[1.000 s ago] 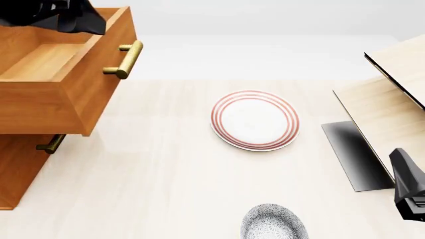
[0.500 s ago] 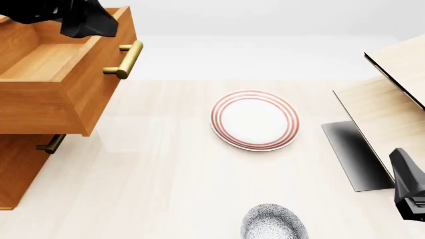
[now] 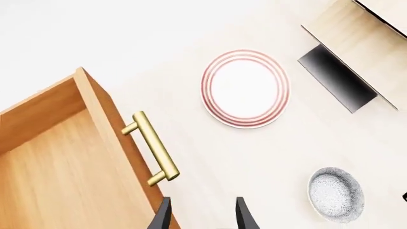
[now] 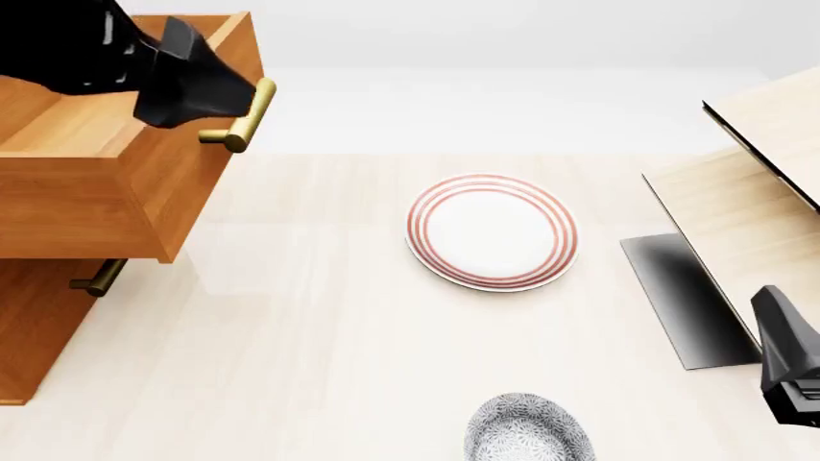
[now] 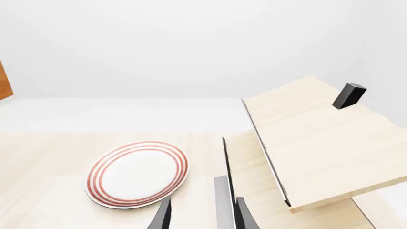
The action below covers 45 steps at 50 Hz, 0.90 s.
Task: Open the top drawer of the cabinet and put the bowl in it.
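Note:
The cabinet (image 4: 36,331) stands at the left with its top drawer (image 4: 90,182) pulled open, showing a light wood interior (image 3: 64,181) and a brass handle (image 4: 242,115), also in the left wrist view (image 3: 152,149). The speckled bowl (image 4: 528,431) sits on the table near the front edge, also in the left wrist view (image 3: 336,193), apart from both grippers. My left gripper (image 3: 202,217) is open and empty above the drawer's front edge near the handle; it is the black shape in the front view (image 4: 192,88). My right gripper (image 5: 202,215) is open and empty, low at the right (image 4: 788,365).
A flat white plate with red rings (image 4: 491,230) lies mid-table, also in the right wrist view (image 5: 137,172). A pale light-wood structure with a black edge (image 4: 756,182) rises at the right, with a small black block (image 5: 348,95) on it. A lower drawer handle (image 4: 98,279) shows under the open drawer.
My left arm has moved right and down from over the back of the drawer to its front edge by the handle. The right arm, bowl and plate have not moved.

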Tool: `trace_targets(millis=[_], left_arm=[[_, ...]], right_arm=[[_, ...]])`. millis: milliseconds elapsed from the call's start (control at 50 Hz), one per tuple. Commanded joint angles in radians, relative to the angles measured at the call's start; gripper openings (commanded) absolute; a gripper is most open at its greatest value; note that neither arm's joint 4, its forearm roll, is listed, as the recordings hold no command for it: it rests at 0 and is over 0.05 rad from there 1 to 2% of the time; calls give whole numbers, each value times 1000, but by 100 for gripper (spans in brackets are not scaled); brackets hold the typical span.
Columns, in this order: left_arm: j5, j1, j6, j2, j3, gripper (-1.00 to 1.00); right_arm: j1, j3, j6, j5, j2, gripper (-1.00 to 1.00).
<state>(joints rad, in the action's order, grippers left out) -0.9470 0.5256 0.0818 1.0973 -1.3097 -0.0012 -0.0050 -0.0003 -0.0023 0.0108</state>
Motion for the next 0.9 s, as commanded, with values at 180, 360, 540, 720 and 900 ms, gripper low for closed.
trace_targets(millis=[180, 360, 540, 720, 900], left_arm=[[84, 128, -47, -13, 109, 100], [111, 138, -41, -33, 156, 100], [178, 180, -88, -1, 192, 100], [249, 227, -114, 59, 207, 100], [316, 301, -144, 162, 195, 100]], right_arm=[[0, 1, 0, 0, -2, 100], [0, 1, 1, 0, -1, 100], [0, 1, 0, 0, -2, 100], [0, 1, 1, 0, -2, 100], [0, 1, 0, 0, -2, 100]])
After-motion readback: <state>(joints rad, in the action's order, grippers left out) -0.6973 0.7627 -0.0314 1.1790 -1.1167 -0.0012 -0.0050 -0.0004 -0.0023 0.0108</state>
